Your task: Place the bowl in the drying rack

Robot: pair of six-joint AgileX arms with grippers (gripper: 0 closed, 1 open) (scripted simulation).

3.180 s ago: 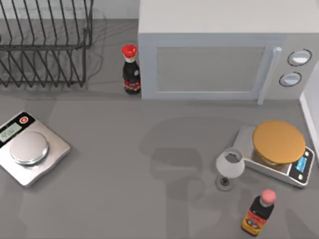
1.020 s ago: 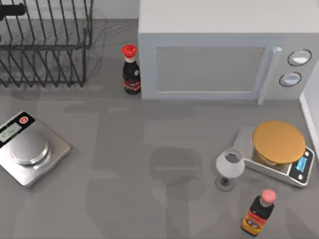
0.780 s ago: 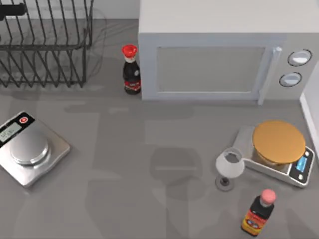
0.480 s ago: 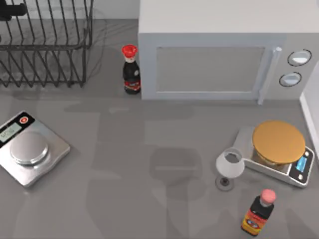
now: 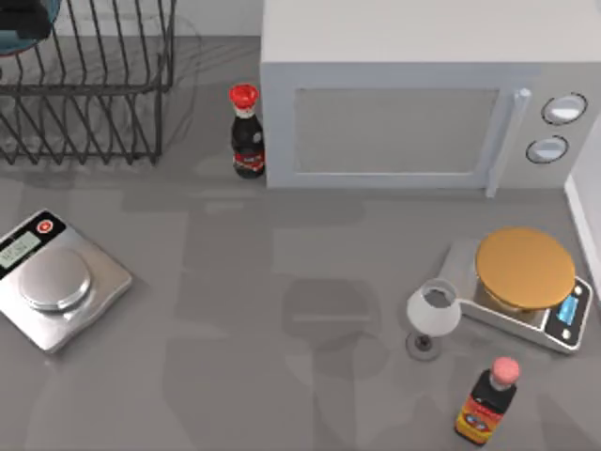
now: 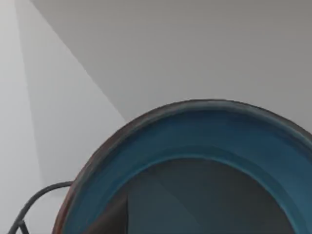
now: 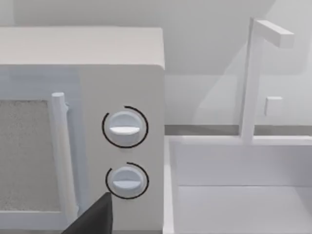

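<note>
Bowl sits at the top-left corner over the drying rack, left claw right above it, dark against the glaze. Left wrist view: bowl's blue interior directly below the claw; grip state can't tell. Right claw's fingertip faces the microwave dials, state can't tell.

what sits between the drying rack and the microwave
In the top view, a red-capped dark sauce bottle stands between the drying rack and the microwave, right beside the microwave.

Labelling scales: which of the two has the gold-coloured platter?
The scale at the table's right, beside the wine glass. The other scale, at the left, has a silver platter.
</note>
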